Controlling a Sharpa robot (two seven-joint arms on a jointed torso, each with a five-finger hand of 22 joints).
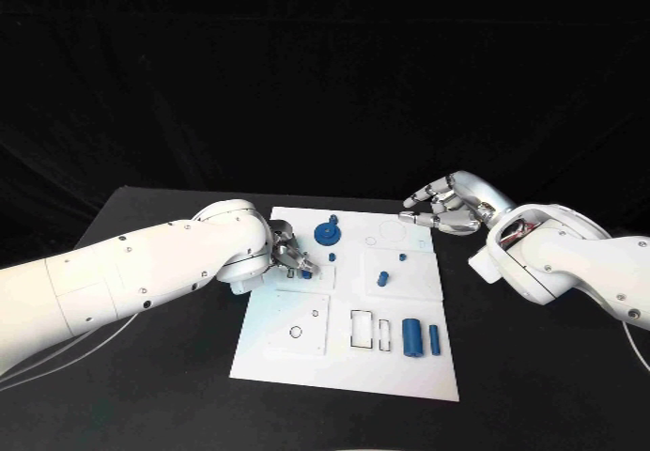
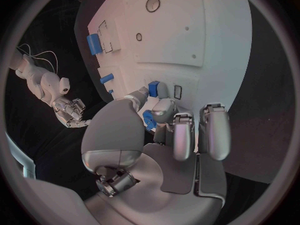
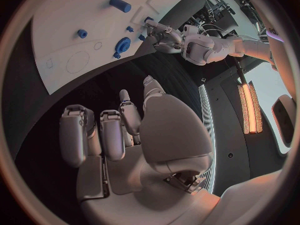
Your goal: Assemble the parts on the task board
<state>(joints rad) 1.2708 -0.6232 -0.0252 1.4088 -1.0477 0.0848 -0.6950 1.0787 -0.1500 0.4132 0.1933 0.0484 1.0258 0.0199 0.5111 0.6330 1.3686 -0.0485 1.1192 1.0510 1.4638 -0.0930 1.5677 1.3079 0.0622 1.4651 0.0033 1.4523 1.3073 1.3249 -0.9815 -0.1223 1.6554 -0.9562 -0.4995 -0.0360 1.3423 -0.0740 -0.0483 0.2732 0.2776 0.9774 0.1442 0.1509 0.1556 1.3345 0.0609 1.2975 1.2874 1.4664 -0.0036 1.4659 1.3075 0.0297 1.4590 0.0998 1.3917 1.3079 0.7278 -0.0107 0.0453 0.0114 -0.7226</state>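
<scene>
Two bulky white arms, glossy rounded shells dotted with small dark screws. Thin white cables trail beneath left arm (image 1: 122, 277). Right arm (image 1: 576, 258) shows reddish opening near wrist. Silver metallic left hand (image 1: 288, 254) and right hand (image 1: 447, 209), segmented fingers, smooth grey palm plates.

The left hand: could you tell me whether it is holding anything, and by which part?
The left hand pinches a small blue part by its sides, over the task board.

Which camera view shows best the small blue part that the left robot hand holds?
The left wrist view: the blue part sits close between the left robot hand's fingers, above the task board. The head view shows only a blue speck at that hand; the right wrist view shows it far and tiny.
</scene>
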